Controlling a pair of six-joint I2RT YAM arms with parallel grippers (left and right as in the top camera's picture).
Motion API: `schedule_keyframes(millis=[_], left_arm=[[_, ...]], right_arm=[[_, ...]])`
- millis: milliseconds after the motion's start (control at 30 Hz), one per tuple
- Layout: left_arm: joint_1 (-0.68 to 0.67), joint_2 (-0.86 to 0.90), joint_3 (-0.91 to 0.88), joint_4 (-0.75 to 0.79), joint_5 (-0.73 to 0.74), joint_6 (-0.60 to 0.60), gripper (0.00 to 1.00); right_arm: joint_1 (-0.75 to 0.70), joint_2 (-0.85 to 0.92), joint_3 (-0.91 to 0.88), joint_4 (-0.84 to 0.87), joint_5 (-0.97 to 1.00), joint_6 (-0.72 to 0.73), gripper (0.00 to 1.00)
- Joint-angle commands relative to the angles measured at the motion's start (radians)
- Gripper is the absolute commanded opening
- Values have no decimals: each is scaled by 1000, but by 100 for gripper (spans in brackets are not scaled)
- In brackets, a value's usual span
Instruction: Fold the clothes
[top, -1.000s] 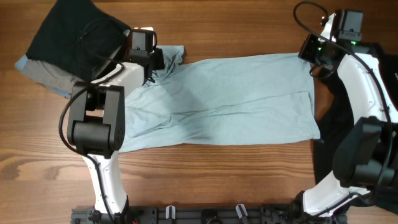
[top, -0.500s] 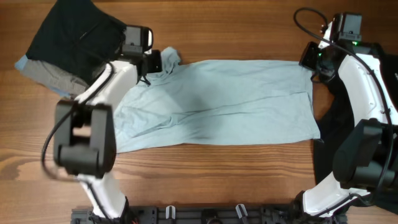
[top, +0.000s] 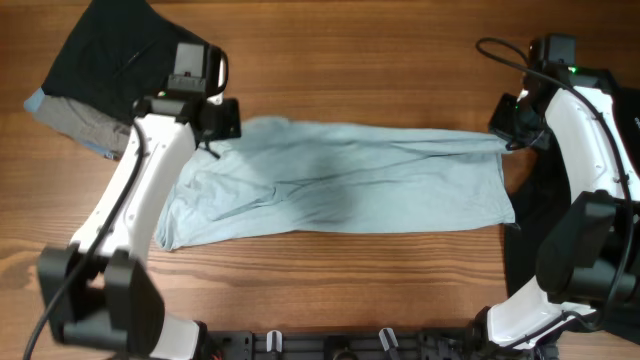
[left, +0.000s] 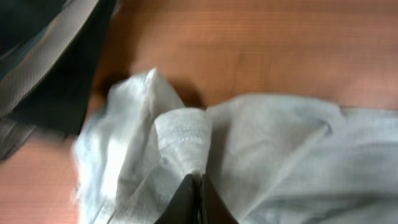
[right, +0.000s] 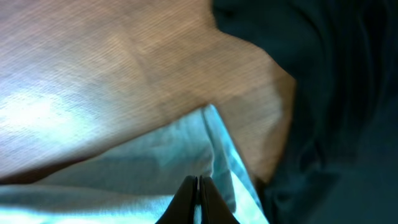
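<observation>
A pale light-blue T-shirt (top: 340, 190) lies spread across the middle of the wooden table. My left gripper (top: 222, 128) is shut on the shirt's far left edge, which bunches around its jaws (left: 198, 180). My right gripper (top: 503, 135) is shut on the shirt's far right corner (right: 198, 180) and holds it lifted above the table. The far edge stretches taut between the two grippers. A black garment (top: 120, 50) lies over a grey one (top: 75, 115) at the far left. Another black garment (top: 560, 215) lies at the right edge.
The black pile edge (left: 56, 68) lies just left of my left gripper. Dark fabric (right: 336, 93) lies right of my right gripper. Bare wood (top: 340, 290) runs along the table's near side.
Both grippers have drawn the shirt's far edge toward the near side, and the shirt now looks narrower. The left arm has swung outward to the left.
</observation>
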Motion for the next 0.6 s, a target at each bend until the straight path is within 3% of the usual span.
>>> schedule_keyframes(millis=[0, 300, 567], left_arm=[[6, -95, 1, -114, -71, -6, 4], [7, -98, -4, -362, -132, -52, 4], [13, -98, -5, -395, -150, -56, 4]], right_arm=[[-25, -17, -1, -32, 43, 21, 4], [-26, -17, -1, -132, 43, -19, 4], [-26, -17, -1, -166, 41, -15, 4]])
